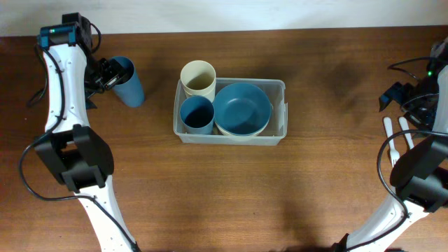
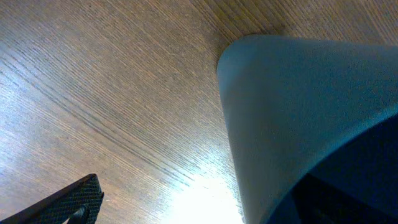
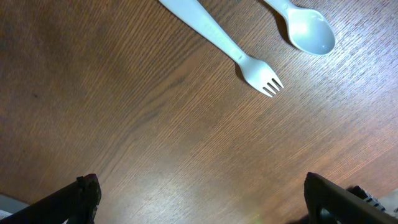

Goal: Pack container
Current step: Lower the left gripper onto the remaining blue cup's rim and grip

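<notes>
Mid-table sat the container [image 1: 280, 85], thin clear plastic: probably light, flexy and slick, best pinched at the rim. Inside it: one cream cup [image 1: 198, 77], one blue cup [image 1: 197, 114], two nested bowls [image 1: 241, 108]. Outside: one loose blue cup [image 1: 131, 85], one fork [image 3: 214, 43], one spoon [image 3: 308, 28]. Left gripper [image 1: 105, 73] was spread by the loose cup. Right gripper [image 3: 199, 193] was spread and empty.

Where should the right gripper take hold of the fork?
Mid-handle, from straight above, right gripper straddling its width. The fork lies flat on the table, so no side approach works; the handle is narrow, and the spoon lies close alongside.
</notes>
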`<state>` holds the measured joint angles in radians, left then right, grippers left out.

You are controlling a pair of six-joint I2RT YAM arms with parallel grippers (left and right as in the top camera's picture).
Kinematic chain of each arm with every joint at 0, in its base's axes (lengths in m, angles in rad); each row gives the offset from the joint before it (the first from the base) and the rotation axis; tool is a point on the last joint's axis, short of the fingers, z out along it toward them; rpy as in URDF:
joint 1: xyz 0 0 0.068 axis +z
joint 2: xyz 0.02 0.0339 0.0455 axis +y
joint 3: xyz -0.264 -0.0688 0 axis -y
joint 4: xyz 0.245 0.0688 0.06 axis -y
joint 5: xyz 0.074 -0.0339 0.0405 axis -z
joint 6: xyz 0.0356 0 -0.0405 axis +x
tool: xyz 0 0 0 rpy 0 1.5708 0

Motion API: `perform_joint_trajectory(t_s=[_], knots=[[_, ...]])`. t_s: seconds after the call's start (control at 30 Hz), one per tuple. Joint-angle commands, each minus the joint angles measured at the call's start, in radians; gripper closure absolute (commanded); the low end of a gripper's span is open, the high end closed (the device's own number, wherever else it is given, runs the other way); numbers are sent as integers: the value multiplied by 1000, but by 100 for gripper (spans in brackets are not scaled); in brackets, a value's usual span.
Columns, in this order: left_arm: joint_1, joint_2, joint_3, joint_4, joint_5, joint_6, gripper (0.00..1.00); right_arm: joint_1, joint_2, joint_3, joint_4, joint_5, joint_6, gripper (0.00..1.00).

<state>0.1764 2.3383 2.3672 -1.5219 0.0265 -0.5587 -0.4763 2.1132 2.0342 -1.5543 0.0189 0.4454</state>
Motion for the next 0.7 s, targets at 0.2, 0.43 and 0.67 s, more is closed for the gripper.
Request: perform_joint_trajectory(t_s=[0.2,0.43,0.67], knots=[[3,19,5,14,-4,-10,28,-2,-13,-3,0,12,9,1],[3,19,5,14,-4,-10,59,-2,-13,-3,0,13,9,1],[3,19,5,13,-3,-10,99,-2,-13,-3,0,13,9,1]])
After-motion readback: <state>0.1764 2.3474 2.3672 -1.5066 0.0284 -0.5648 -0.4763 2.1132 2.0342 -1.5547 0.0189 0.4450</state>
